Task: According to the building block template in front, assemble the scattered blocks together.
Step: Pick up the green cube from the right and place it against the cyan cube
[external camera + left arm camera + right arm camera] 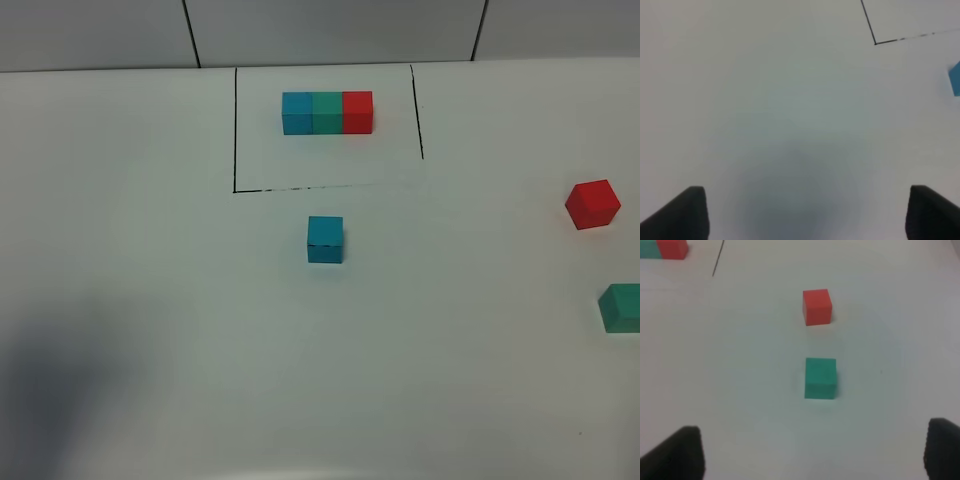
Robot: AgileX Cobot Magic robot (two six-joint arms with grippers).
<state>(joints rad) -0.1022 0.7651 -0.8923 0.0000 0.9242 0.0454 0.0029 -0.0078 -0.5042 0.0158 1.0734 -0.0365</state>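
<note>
Two tools stand wide open and hold nothing. The left tool (807,212) shows only its dark fingertips (685,212), spread far apart above the bare white table (150,250), with a soft grey shadow (790,195) on the surface between them. Farther out in that wrist view lie a corner of the black outline (235,130) and a sliver of the blue cube (325,239). The right tool (815,450) is spread just as wide. The green cube (820,377) sits ahead of the gap between its fingertips, near but not touching. The red cube (817,306) lies beyond it, roughly in line and apart from it. Both are small, plain, matte and equal in size. From the high camera they sit at the right side of the table: the red one is turned slightly and the green one, nearer the front, is cut by the frame edge. The blue cube lies well apart from both, near the middle of the table and just in front of the outline's faint, broken front line. Inside the outline, toward the back of the table, the template row (327,112) has three cubes pressed tight together. They run blue, green, red from left to right, square to the drawn lines. A tiled wall (330,30) rises behind the table's far edge.
</note>
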